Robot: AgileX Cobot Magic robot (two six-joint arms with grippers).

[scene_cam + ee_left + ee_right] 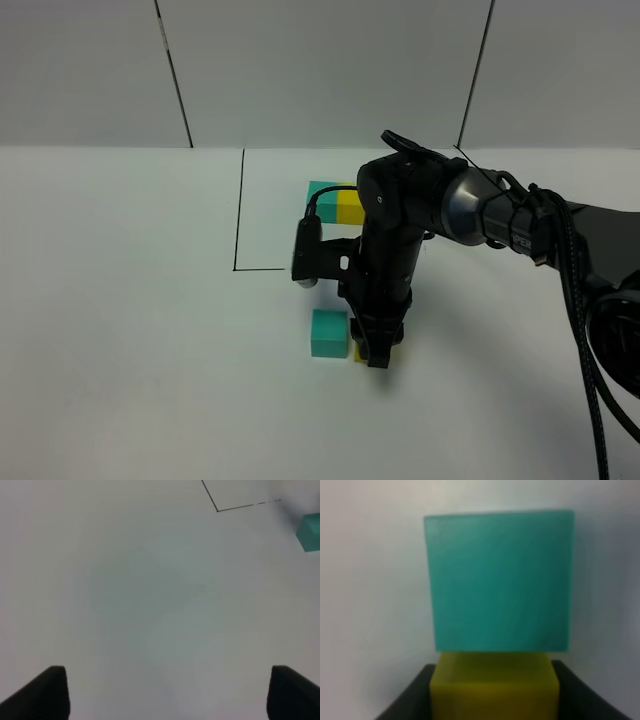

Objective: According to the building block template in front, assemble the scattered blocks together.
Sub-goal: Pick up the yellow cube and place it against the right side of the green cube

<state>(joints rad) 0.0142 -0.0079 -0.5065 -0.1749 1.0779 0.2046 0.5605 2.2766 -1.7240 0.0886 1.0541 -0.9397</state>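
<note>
A teal block (328, 333) lies on the white table in front of the marked square. A yellow block (357, 351) sits right beside it, mostly hidden under my right gripper (378, 352). In the right wrist view the yellow block (493, 686) sits between the dark fingers (407, 700) and close to the teal block (499, 580). The template, a teal block (321, 195) joined to a yellow block (349, 207), stands inside the square. My left gripper (165, 692) is open and empty over bare table, out of the high view. The teal block (309, 532) shows at that view's edge.
A black line (240, 210) marks the square's left and front sides on the table; its corner also shows in the left wrist view (218, 510). The right arm (500, 215) reaches in from the right with cables along it.
</note>
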